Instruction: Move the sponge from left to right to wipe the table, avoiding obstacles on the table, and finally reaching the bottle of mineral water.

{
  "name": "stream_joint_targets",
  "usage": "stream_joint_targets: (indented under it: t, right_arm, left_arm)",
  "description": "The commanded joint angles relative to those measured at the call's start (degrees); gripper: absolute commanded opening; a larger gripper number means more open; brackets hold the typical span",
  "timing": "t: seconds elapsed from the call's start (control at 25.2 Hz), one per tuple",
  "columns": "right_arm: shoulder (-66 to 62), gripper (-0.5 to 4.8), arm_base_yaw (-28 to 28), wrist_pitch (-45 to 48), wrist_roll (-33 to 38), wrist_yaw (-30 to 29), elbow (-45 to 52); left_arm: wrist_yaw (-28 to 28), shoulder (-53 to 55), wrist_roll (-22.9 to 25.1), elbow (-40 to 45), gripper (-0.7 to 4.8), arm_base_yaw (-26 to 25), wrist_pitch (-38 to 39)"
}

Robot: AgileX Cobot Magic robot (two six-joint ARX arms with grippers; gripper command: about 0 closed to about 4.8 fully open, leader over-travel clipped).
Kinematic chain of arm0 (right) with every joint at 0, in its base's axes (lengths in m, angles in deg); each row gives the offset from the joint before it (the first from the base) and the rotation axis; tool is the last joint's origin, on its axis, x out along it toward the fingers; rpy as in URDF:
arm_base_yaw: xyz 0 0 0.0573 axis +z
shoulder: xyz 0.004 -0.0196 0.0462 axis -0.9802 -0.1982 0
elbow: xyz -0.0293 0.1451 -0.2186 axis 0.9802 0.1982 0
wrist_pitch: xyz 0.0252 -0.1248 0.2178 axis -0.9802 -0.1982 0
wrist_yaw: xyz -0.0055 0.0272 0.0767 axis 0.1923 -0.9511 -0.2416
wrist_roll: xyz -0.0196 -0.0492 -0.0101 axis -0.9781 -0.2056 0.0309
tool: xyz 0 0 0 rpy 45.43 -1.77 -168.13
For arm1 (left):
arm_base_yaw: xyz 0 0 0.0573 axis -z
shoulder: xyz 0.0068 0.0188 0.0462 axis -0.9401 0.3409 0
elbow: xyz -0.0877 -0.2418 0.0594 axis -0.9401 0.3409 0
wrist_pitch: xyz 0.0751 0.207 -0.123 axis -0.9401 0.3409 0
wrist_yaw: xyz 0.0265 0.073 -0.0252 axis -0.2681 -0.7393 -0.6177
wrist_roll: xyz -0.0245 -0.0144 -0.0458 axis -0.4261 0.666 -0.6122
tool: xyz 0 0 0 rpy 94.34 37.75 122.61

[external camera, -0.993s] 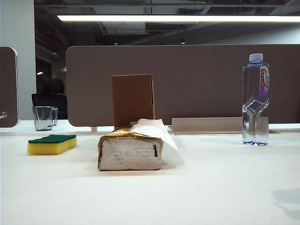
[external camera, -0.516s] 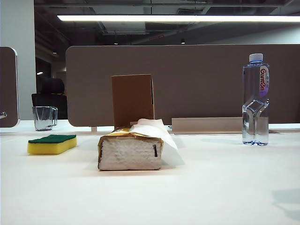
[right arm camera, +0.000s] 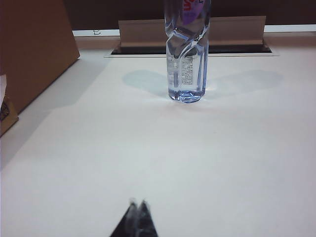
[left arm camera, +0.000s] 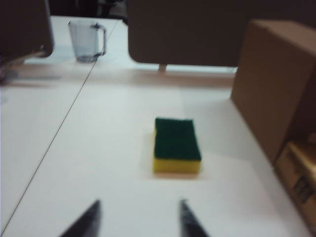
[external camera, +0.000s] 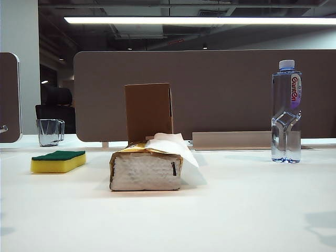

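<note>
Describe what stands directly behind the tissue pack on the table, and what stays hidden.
An upright cardboard box stands behind the tissue pack. The pack covers the box's base, so whether they touch cannot be seen.

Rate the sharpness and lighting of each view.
Exterior view: sharp, lit by a ceiling strip light, dim room behind; the bottle of mineral water is crisp. Left wrist view: soft all over, the sponge blurred, left tool tips smeared and apart. Right wrist view: clearer, bottle casts two pale shadows; right tool tips blurry, together.
</note>
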Motion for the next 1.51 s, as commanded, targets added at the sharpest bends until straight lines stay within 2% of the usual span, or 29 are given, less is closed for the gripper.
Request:
stream_joint_targets:
  t: [0.04,0.12,0.2,0.28,0.48,0.6,1.15,1.23,1.51]
  right_arm:
    - [0.07,-0.01,0.07,1.07,-0.09,-0.22,0.09]
    - [0.07,-0.01,0.04,1.07,-0.07,-0.22,0.09]
    - [0.07,-0.01,0.04,1.07,-0.07,-0.22,0.09]
    - [0.07,-0.01,0.07,1.07,-0.07,-0.24,0.09]
    - [0.07,-0.01,0.07,1.07,-0.04,-0.24,0.09]
    - [0.07,-0.01,0.09,1.07,-0.02,-0.26,0.07]
    - [0.07,-0.01,0.09,1.05,1.68,-0.52,0.07]
    - [0.07,-0.01,0.09,1.05,1.66,-1.75,0.07]
    - [0.07,-0.01,0.09,1.07,1.66,-1.77,0.07]
  left_arm:
    - [4.24,-0.02,-2.62,-3.04,2.26,-0.04,-0.15]
    - [5.60,-0.02,-4.17,-5.14,2.80,-0.04,1.14]
    - [6.51,-0.02,-5.40,-8.61,3.79,-0.04,3.45]
    - [7.13,0.00,-5.40,-11.34,4.09,-0.04,5.49]
    - [10.23,0.37,-7.17,-16.33,4.20,-0.04,10.32]
    - [10.86,1.55,-9.53,-18.58,4.71,-0.04,11.45]
    - [13.14,19.54,-10.27,-29.38,4.79,-0.04,10.12]
    - [15.67,27.65,-9.51,-33.97,4.79,-0.04,10.08]
    - [17.90,52.63,-8.63,-45.29,4.79,-0.07,10.16]
